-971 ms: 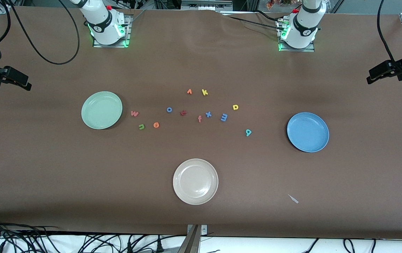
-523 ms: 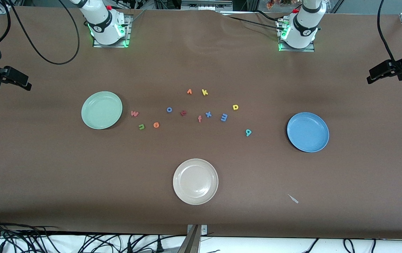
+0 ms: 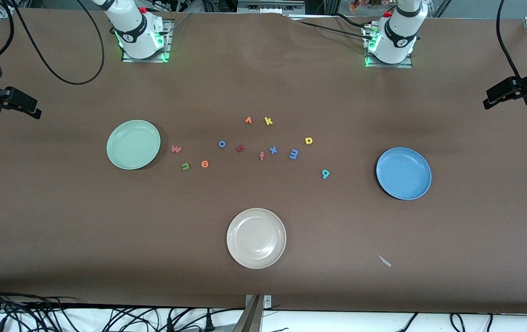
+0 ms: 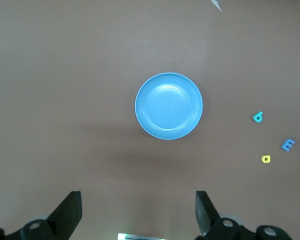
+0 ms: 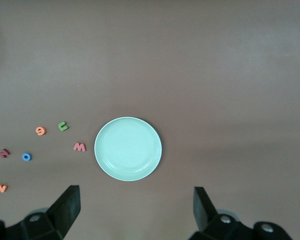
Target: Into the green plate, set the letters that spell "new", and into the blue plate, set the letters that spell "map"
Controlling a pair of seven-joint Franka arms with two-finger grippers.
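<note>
The green plate [image 3: 133, 144] lies toward the right arm's end of the table and the blue plate [image 3: 403, 173] toward the left arm's end. Beside the green plate lie the red-pink "w" [image 3: 176, 149], the green "n" [image 3: 185, 166] and the orange "e" [image 3: 204, 163]. Closer to the blue plate are the blue "m" [image 3: 293, 154], the yellow "a" [image 3: 308, 140] and the teal "p" [image 3: 325, 174]. My left gripper [image 4: 138, 207] hangs open, high over the table beside the blue plate [image 4: 168, 106]. My right gripper [image 5: 137, 205] is open, high beside the green plate [image 5: 128, 148]. Both are empty.
A beige plate [image 3: 256, 238] sits nearer the front camera. Other letters lie mid-table: blue "o" [image 3: 222, 144], dark red letter [image 3: 240, 148], orange "f" [image 3: 262, 156], blue "x" [image 3: 273, 150], orange "v" [image 3: 248, 120], yellow "k" [image 3: 268, 121]. A small white scrap [image 3: 384, 261] lies near the front edge.
</note>
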